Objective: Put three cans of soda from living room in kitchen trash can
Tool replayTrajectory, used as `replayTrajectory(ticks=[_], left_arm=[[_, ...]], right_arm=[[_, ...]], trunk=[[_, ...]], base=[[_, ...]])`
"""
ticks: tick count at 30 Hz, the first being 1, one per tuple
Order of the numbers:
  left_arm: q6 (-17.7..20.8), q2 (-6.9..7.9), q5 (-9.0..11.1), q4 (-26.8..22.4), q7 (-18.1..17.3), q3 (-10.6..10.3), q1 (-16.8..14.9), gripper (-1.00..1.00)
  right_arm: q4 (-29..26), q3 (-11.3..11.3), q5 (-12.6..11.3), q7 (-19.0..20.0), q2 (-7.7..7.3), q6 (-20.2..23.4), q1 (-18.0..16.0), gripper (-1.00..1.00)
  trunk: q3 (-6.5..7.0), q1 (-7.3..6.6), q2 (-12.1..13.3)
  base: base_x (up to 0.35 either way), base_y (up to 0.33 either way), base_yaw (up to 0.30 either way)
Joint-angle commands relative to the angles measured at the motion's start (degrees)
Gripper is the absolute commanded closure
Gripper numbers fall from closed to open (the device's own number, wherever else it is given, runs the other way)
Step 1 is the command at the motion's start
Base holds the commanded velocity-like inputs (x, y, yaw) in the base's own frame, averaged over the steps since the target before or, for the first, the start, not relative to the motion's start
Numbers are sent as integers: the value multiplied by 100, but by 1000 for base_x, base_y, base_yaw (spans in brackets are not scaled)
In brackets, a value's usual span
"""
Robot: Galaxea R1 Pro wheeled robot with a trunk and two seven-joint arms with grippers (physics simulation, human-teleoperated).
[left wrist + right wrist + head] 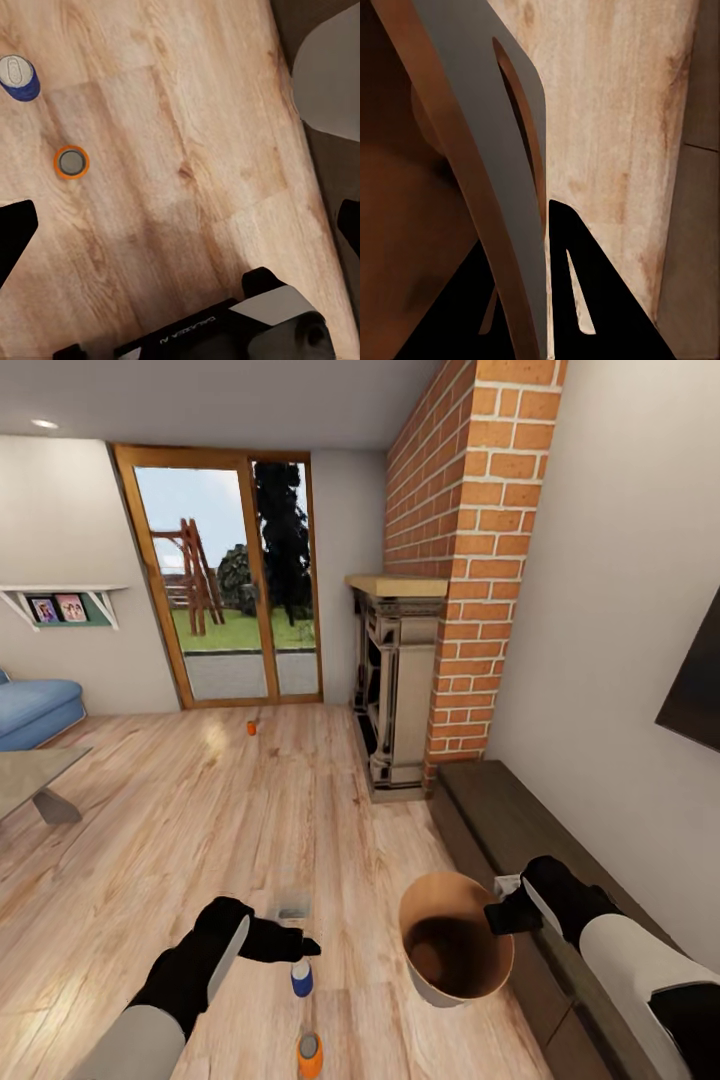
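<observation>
Your right gripper (497, 913) clamps the rim of the pale grey, copper-lined tapered bin (455, 948), lifted above the pale wood floor (200, 810).
Your left gripper (305, 946) hangs spread and empty above two orange-and-blue soda cans, one (301, 978) just under the fingertips, another (310, 1054) nearer you. A third can (251, 728) stands far off by the wood-framed glass doors (225, 575).

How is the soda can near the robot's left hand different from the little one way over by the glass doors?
The near can sits just below the left gripper; the far can stands alone on the floor before the glass doors. The near can shows a blue band and silvery top; the far can looks like a tiny orange speck. Both rest on the wood floor.
</observation>
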Motion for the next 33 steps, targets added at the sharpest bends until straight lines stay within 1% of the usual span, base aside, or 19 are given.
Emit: replayTrajectory(ticks=[1, 3, 4, 6, 8, 10, 13, 21, 30, 32, 33], left_arm=[[-300, 1, 13, 315, 1, 1, -1, -100], [-454, -1, 13, 434, 2, 1, -1, -100], [-580, -2, 12, 529, 2, 1, -1, -100], [-702, -1, 14, 598, 2, 1, -1, -100], [-1048, 2, 7, 681, 2, 6, 0, -100], [-1264, -1, 6, 787, 2, 8, 4, -100], [-1420, -3, 14, 985, 2, 9, 4, -100], [-1526, -4, 21, 1183, 3, 10, -1, -100], [-1496, -18, 3, 1252, 13, 14, -3, -100], [-1460, -24, 0, 1318, 67, 16, -37, -100], [-1404, -27, -2, 1347, 133, 20, -143, -100]], right_arm=[[-9, -29, -131, 39, -14, 403, -93, 100], [-11, -31, -134, 42, -18, 600, -201, 100], [-14, -32, -134, 42, -21, 750, -320, 100], [-12, -31, -133, 44, -23, 851, -446, 100], [-9, -29, -127, 43, -22, 1005, -666, 100], [-9, -31, -125, 42, -19, 1005, -761, 100], [-10, -30, -126, 42, -18, 1005, -826, 100], [-10, -25, -116, 42, -22, 1005, -869, 100], [-10, -25, -110, 42, -16, 1005, -886, 100], [-10, -25, -107, 42, -20, 1005, -936, 100], [-10, -25, -106, 42, -22, 1005, -974, 100]], trunk=[[-21, 22, -42], [-67, 66, -122], [-92, 88, -163], [-142, 132, -243], [-194, 176, -323], [-247, 220, -403], [-328, 286, -524], [-543, 462, -844], [-786, 659, -1205], [-840, 703, -1286], [-867, 725, -1326]], base=[[0, 0, 0], [0, 0, 0], [0, 0, 0], [0, 0, 0], [0, 0, 0], [0, 0, 0], [0, 0, 0], [0, 0, 0], [0, 0, 0], [0, 0, 0], [0, 0, 0]])
